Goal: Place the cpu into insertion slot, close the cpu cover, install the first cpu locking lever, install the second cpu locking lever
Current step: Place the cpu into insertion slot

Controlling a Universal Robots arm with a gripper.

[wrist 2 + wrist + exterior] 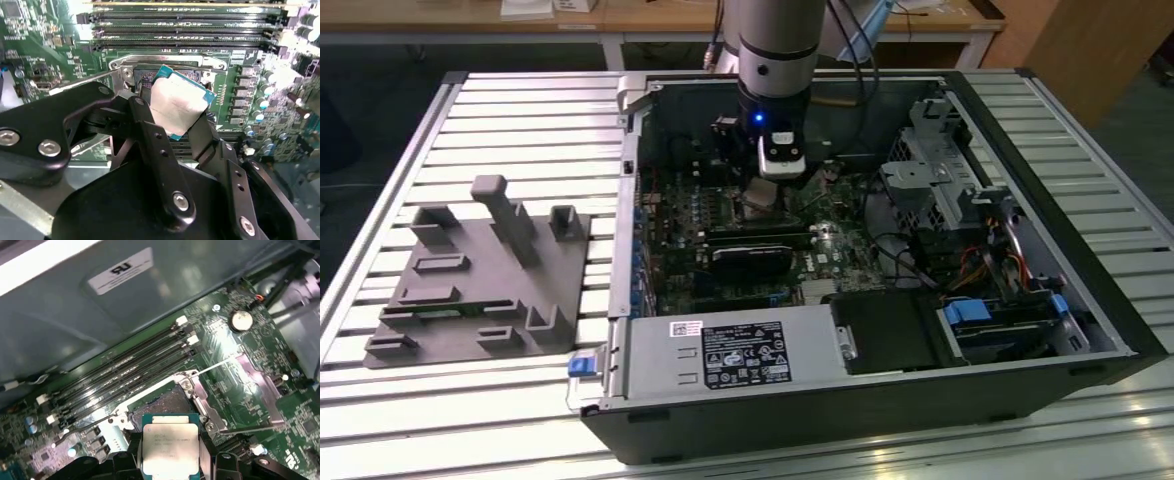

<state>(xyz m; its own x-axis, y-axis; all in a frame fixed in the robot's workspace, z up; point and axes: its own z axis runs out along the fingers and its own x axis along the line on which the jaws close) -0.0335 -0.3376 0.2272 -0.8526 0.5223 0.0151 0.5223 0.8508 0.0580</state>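
Black two-finger gripper [177, 117] is closed part-way, fingers [150, 140] pinching opp. edges of the small flat square cpu w/ dull grey metal face [175, 100]. The cpu [170, 447] sits just over the small square insertion slot w/ dark centre & silvery rim [162, 407], not seated. Thin silvery square-frame cpu cover [257, 387] lies flipped open beside the slot. In the exterior view the gripper [767, 188] hangs inside the open black PC case [854, 425], at 12 o'clock from the long black card [754, 252]. Grey moulded fixture plate [467, 290] lies at 9 o'clock of the case.
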